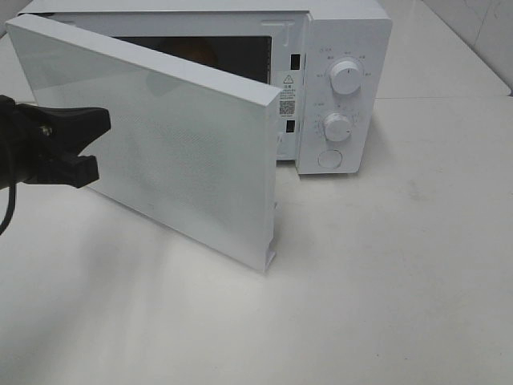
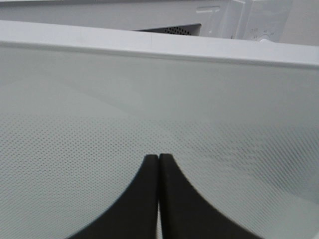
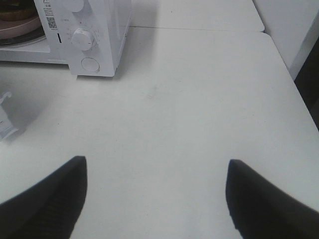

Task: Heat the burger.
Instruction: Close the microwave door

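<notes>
Left gripper [image 2: 158, 157] closed, empty, tips against microwave door [image 1: 176, 152] | right gripper [image 3: 155, 167] wide open, empty | burger [image 3: 12, 11] already inside microwave [image 1: 345, 48], far table [image 1: 401, 281] edge | to do: shut door, turn knob [image 1: 346, 78]

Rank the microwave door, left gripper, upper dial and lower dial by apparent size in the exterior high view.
1. microwave door
2. left gripper, partly out of frame
3. upper dial and lower dial, too alike to rank

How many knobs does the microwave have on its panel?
2: the upper knob and the lower knob, one above the other on the panel. The round button below them is not a knob. None seems hidden.
</notes>
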